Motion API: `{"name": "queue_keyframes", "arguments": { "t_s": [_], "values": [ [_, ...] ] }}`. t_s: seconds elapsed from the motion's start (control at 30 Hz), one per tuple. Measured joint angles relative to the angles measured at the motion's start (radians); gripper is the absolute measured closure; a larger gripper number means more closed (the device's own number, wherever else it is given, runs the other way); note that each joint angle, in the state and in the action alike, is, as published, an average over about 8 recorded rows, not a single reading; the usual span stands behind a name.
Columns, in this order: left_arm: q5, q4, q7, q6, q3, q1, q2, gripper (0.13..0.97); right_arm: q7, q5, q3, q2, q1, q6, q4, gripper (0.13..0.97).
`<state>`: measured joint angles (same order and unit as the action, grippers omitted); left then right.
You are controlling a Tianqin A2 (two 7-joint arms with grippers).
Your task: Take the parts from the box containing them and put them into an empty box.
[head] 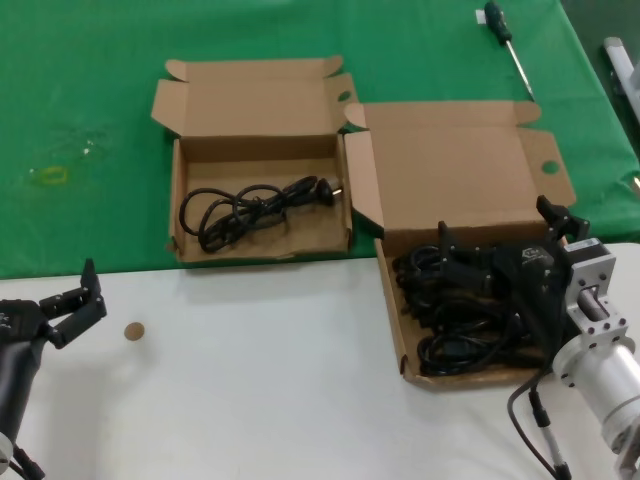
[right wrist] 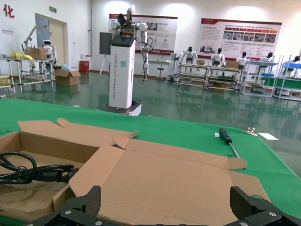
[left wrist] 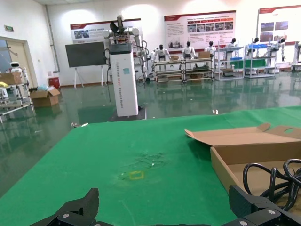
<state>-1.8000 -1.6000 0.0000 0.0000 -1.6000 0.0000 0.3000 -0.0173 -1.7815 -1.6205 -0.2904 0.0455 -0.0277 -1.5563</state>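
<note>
Closest to the robot, the right gripper [head: 500, 245] hangs low over the larger cardboard box [head: 455, 165] at the right edge of the white table [head: 260, 380], its fingers spread apart above the tangled black power cords [head: 455, 330] heaped inside; I cannot tell whether they touch the pile. Off to the left, the left gripper [head: 75, 300] sits idle over bare white tabletop, fingers apart and holding nothing, near a small round brown disc [head: 133, 331]. Farther back on the green cloth [head: 90, 120], the smaller cardboard box [head: 250, 105] lies open just beside the larger one, with one coiled cord [head: 250, 207] resting in it. A green-handled screwdriver [head: 507, 42] lies at the far right of the cloth.
</note>
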Motion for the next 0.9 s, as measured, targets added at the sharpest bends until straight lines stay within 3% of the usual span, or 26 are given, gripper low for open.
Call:
{"name": "queue_keyframes", "arguments": {
  "t_s": [0.9],
  "values": [
    [0.000,0.000,0.000,0.000,0.000,0.000,0.000,0.132,0.000,0.000,0.000,0.000,0.000,0.000,0.000,0.129]
  ]
}}
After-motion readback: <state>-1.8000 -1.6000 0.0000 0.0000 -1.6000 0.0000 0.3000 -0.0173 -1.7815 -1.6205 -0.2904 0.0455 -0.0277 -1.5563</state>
